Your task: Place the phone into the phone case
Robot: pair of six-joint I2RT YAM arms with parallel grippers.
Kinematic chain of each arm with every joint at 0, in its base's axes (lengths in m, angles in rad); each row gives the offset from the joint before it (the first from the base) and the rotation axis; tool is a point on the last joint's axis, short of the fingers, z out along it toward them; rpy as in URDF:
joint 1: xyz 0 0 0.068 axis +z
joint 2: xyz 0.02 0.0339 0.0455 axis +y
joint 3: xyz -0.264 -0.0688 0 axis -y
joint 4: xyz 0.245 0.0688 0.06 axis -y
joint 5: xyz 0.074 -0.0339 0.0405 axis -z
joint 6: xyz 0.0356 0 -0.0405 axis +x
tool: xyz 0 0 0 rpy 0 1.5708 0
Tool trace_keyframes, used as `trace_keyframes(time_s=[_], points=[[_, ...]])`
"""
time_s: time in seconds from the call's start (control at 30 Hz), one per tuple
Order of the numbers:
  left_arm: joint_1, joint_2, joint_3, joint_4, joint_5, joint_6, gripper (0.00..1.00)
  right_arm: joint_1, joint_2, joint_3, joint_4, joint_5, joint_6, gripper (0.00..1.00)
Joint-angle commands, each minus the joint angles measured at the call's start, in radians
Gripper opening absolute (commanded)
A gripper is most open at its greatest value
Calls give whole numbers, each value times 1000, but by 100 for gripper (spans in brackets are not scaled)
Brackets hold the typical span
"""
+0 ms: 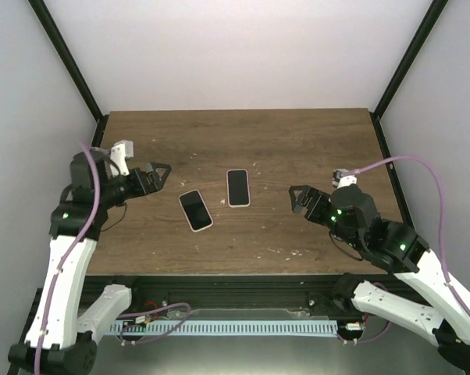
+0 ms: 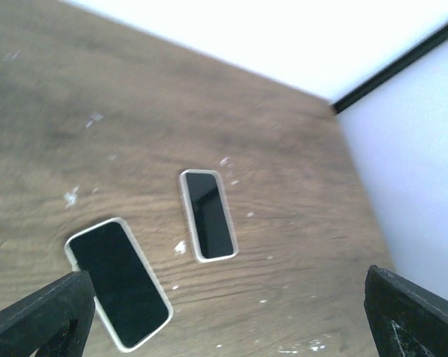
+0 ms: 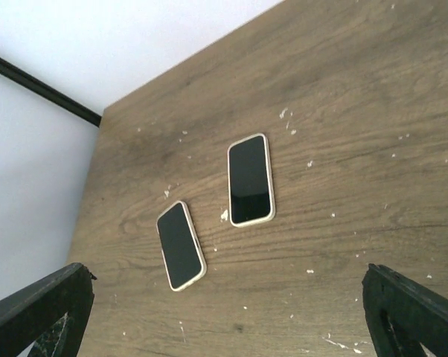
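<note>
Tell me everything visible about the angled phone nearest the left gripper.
The angled phone is a slim, rounded-corner rectangle: glossy black face framed all round by a thin cream rim, seemingly a case. It lies flat on the wooden table, tilted, apart from the other phone. The open left gripper is beside it, not touching.

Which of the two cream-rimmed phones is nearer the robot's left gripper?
The slanted phone, lying closest to the left gripper; the straight phone sits farther to the right, squared up rather than askew.

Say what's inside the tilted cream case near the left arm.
A glossy black phone fills the tilted cream case; only its rim shows around it. The case's inner floor is covered.
</note>
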Motion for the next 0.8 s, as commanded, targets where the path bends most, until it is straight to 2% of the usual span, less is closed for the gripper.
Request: trace_keyframes(time_s=[0.0, 0.17, 0.77], points=[[1, -100, 50, -14, 149, 31, 100, 0, -8, 101, -91, 79, -17, 100], [1, -184, 26, 87, 319, -23, 100, 0, -20, 138, -80, 51, -80, 100], [-9, -261, -66, 151, 431, -78, 100, 0, -88, 95, -40, 29, -64, 100]])
